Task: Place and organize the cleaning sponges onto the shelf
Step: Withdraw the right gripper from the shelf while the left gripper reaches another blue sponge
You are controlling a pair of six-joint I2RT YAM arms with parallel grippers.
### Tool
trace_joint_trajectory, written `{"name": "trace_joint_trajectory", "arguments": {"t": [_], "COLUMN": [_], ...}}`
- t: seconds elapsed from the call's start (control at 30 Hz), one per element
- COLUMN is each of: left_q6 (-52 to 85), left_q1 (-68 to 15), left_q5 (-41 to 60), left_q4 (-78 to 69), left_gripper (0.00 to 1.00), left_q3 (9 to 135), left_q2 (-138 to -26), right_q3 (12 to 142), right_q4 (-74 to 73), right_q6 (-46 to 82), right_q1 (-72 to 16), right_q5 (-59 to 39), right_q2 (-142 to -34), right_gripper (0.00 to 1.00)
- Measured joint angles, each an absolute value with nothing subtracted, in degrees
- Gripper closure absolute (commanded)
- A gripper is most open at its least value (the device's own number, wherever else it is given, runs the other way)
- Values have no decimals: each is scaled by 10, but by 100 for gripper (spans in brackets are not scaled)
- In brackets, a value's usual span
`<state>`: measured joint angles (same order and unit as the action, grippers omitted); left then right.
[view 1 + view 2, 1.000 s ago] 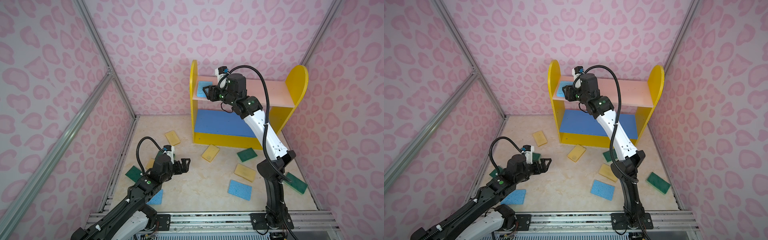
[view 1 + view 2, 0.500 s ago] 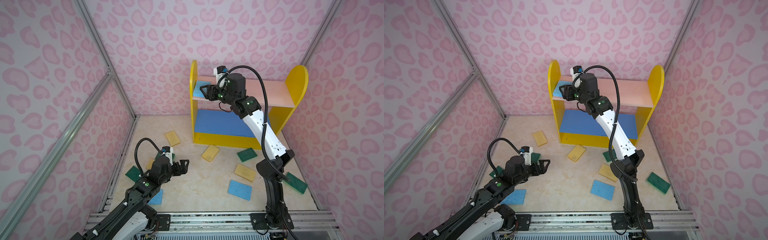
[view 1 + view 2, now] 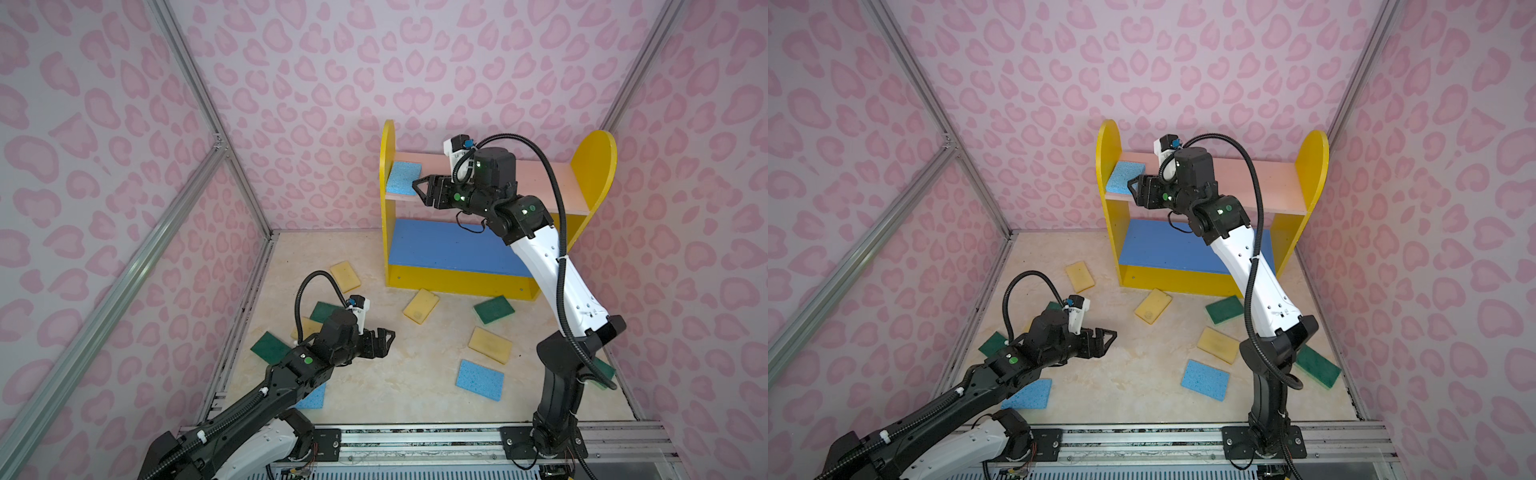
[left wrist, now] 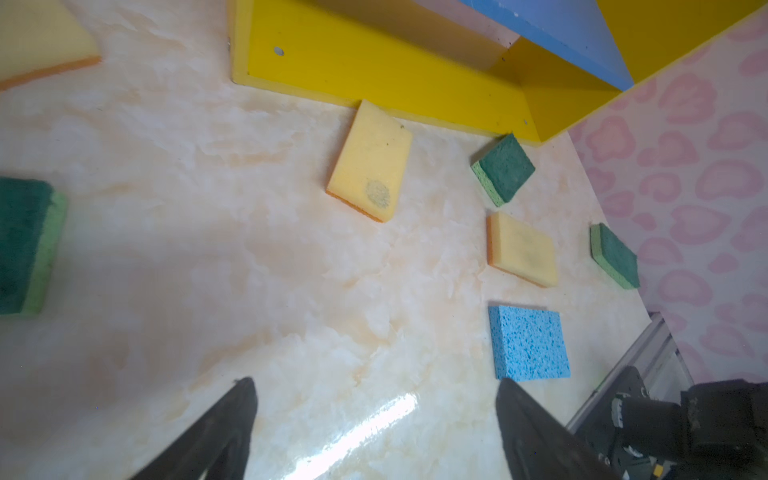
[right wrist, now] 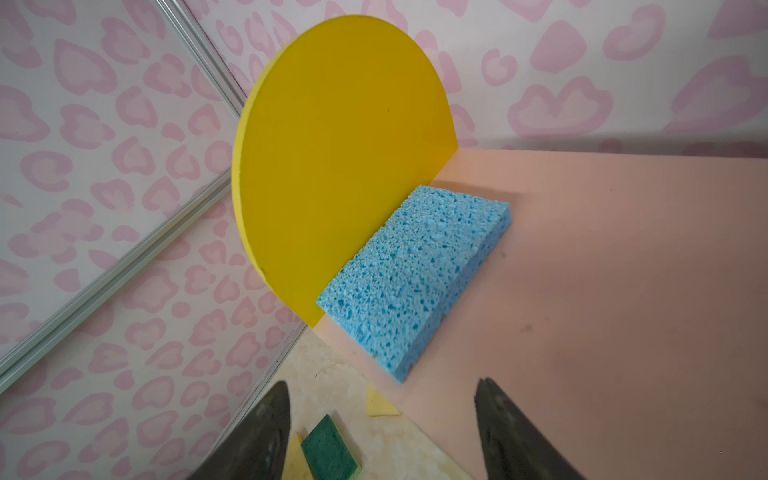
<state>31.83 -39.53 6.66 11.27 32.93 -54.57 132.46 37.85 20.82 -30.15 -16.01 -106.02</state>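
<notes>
The shelf (image 3: 457,282) stands at the back, with a pink upper board (image 3: 540,183) and a blue middle board. One light blue sponge (image 3: 403,178) (image 5: 415,274) lies on the pink board against the left side panel. My right gripper (image 3: 419,188) (image 5: 382,386) hovers just in front of it, open and empty. Other cleaning sponges lie on the floor: yellow (image 3: 420,305), yellow (image 3: 489,345), green (image 3: 493,309), blue (image 3: 480,379) (image 4: 528,343). My left gripper (image 3: 388,338) (image 4: 376,382) hangs open over bare floor, holding nothing.
More sponges lie near the left arm: yellow (image 3: 345,276), green (image 3: 270,347), green (image 3: 326,311), blue (image 3: 311,399) partly under the arm. A green one (image 3: 1316,365) sits behind the right arm's base. Pink patterned walls close in on three sides; a metal rail (image 3: 415,436) runs along the front.
The right gripper's jaws have spread wider beside the blue sponge on the pink board. The left gripper has shifted slightly rightward over the floor.
</notes>
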Motion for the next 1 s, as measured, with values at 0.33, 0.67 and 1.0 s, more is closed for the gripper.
{"name": "trace_joint_trajectory", "arguments": {"t": [0.33, 0.67, 1.0], "left_q6": [295, 240, 225], "left_q1": [-507, -568, -596], "left_q5": [94, 152, 152], "left_q4": [74, 58, 59], "left_gripper": [29, 31, 40], "left_q3": [410, 562, 644], "left_q2": [-720, -942, -1065], "right_q3": [923, 604, 465], "right_q4": [309, 281, 265], "right_q6": [220, 265, 291], "right_q1": [-307, -175, -57], "right_q5": [-160, -201, -286], "right_q2": [-781, -556, -461], "right_gripper": [26, 25, 25]}}
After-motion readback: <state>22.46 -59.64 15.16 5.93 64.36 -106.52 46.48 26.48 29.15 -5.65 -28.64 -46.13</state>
